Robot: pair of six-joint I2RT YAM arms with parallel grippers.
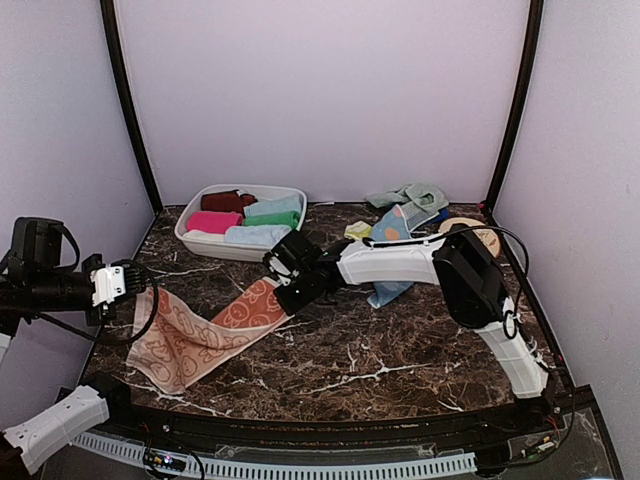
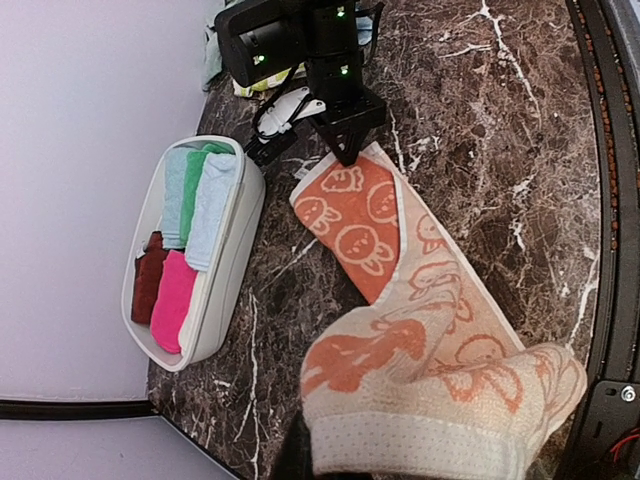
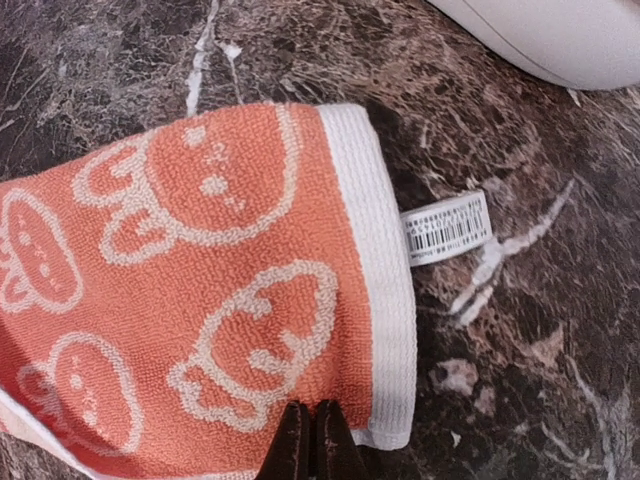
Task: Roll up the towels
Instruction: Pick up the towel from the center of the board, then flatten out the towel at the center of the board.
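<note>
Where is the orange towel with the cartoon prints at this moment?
In the top view the orange towel lies left of centre on the table, in front of the white tub, stretched between the left gripper and the right gripper.

Dark marble table (image 1: 350,370) carries orange towel (image 1: 210,330), white tub (image 1: 215,246), loose towels (image 1: 410,195).

Dark brown marble-veined tabletop (image 1: 400,370) inside pale lilac walls (image 1: 320,90) with black corner posts (image 1: 127,100).
</note>
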